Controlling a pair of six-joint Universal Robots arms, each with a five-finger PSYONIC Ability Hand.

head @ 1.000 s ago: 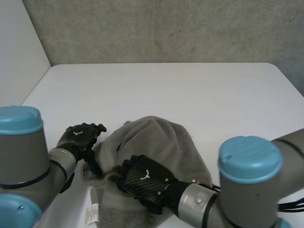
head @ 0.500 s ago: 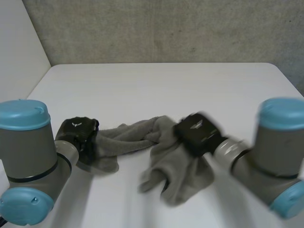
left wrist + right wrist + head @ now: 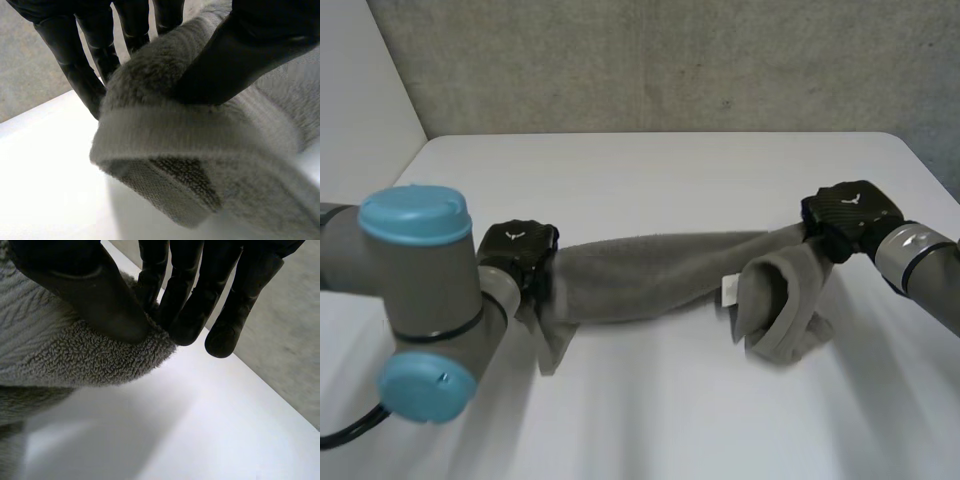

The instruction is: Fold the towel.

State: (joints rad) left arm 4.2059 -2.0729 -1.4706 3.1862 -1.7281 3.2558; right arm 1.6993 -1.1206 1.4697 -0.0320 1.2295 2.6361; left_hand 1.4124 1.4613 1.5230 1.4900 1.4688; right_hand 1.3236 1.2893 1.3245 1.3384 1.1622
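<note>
**Strung out between two pinches**

Pinching one end of the grey towel [image 3: 650, 275] in the left hand [image 3: 517, 250], thumb against fingers. Gripping the far end likewise in the right hand [image 3: 847, 215]. Sagging loosely beside the right hand, over the white table [image 3: 650, 180].

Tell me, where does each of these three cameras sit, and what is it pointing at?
Head view: behind and between the arms, looking down at the table; shows both arms, with left hand and right hand holding the towel.
Left wrist view: on the left wrist, looking along its palm; its fingers and thumb pinch the towel.
Right wrist view: likewise, right hand's fingers pinching the towel.
All share the towel.
</note>
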